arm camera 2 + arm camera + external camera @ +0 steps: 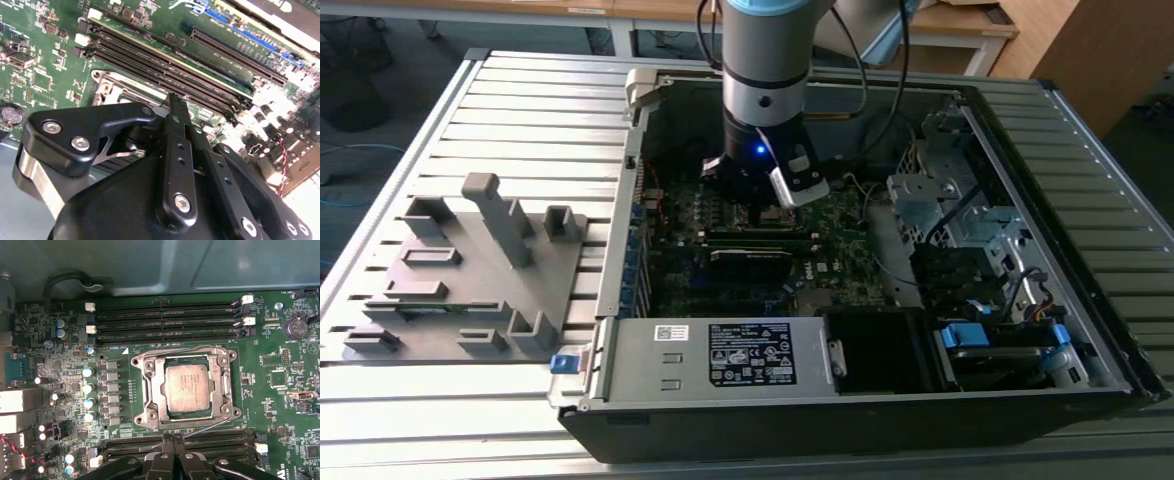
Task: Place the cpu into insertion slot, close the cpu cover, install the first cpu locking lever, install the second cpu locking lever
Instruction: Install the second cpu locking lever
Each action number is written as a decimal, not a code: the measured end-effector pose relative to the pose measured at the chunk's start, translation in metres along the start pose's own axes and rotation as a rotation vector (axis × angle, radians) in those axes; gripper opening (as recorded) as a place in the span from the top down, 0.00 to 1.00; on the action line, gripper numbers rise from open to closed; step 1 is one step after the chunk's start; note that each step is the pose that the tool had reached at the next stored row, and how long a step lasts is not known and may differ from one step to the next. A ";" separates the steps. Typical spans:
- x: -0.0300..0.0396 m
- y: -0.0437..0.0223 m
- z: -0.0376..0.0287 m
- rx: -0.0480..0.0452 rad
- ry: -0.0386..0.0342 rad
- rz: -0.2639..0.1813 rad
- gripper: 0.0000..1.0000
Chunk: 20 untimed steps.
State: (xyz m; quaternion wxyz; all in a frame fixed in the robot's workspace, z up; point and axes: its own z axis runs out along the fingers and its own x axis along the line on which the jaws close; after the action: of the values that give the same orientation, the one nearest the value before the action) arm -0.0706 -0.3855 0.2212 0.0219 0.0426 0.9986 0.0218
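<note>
- My claw [172, 439] sits low over the green motherboard [280, 390], its fingers [176, 107] clenched together, tips touching a thin wire lever [207, 427] at the socket's edge, beside the black memory slots [165, 315].
- Just past the tips, the cpu [186, 388] lies flat in the insertion slot [160, 407].
- The cpu cover [222, 385] is down, framing the chip.
- In the exterior view, my arm [767, 70] reaches down into the open computer case [1067, 330] on the slatted tabletop [520, 100].
</note>
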 end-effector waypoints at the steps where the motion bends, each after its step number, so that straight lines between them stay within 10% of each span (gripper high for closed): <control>1: 0.0004 0.0000 0.0001 0.0000 0.0000 0.000 0.90; 20: 0.0061 -0.0007 0.0029 0.0001 -0.0016 0.000 0.90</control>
State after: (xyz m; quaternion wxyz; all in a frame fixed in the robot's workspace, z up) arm -0.0766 -0.3856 0.2180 0.0227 0.0425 0.9986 0.0217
